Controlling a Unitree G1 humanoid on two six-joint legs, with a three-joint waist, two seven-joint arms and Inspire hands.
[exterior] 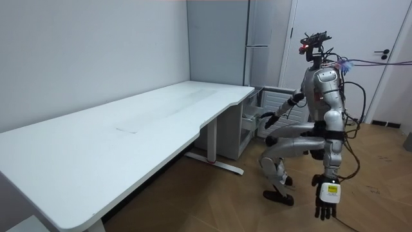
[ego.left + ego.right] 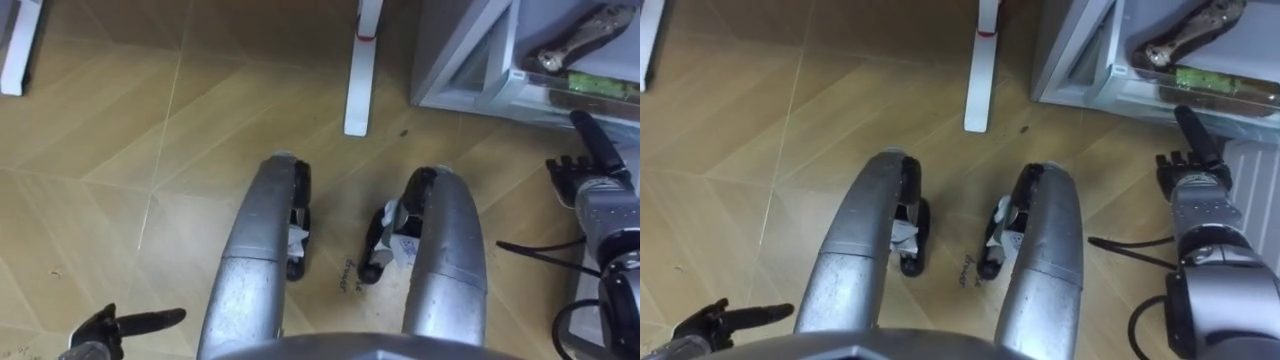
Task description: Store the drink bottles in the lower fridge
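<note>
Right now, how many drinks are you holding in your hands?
0. The left hand hangs open and empty; the right hand, open and empty, reaches toward the open fridge drawer. Some may lie hidden in it.

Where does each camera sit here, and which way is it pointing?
Left eye view: on the head, facing down at the floor; thighs, left hand and right hand show.
Right eye view: just beside it, same downward look and body parts; both share the desk leg and open fridge drawer.
Room view: standing across the room, facing the desk and fridge; the whole squatting robot shows.
</note>
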